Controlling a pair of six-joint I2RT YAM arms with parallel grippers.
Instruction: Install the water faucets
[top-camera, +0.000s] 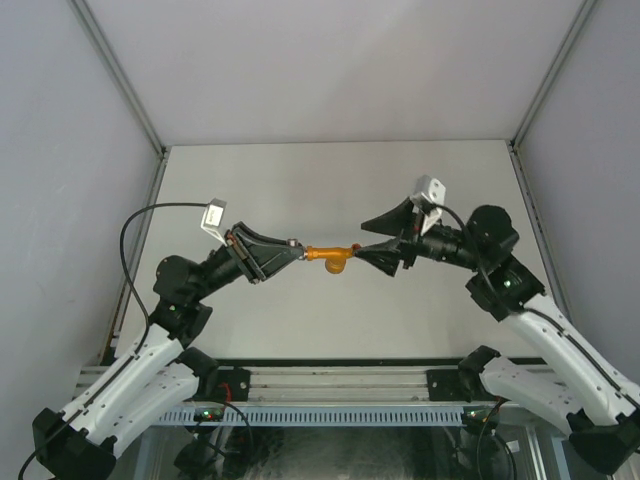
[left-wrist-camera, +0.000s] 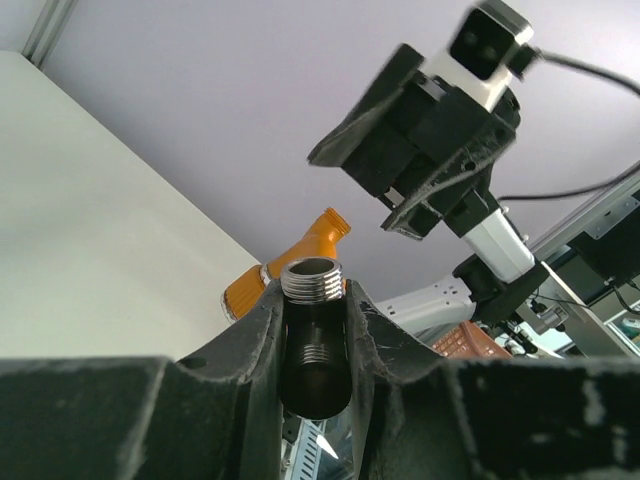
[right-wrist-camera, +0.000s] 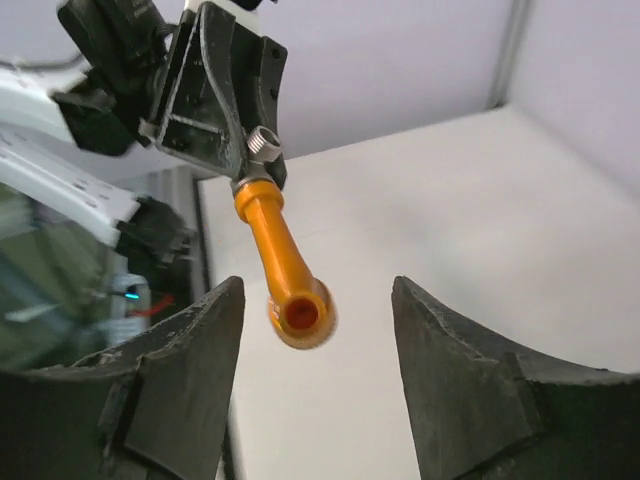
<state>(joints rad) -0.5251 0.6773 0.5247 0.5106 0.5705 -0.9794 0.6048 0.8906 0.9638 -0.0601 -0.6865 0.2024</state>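
Observation:
My left gripper is shut on a grey metal pipe fitting, its threaded end showing between the jaws in the left wrist view. The orange-yellow faucet sticks out from that fitting and hangs in the air above the table, joined to it end to end. In the right wrist view the faucet points toward the camera from the fitting; its near end is blurred. My right gripper is open, its fingers on either side of the faucet's near end without touching it. The right gripper also shows in the top view.
The white table lies under both arms, with grey walls on three sides. A metal frame rail runs along the near edge between the arm bases. The left arm's cable loops over the table's left part.

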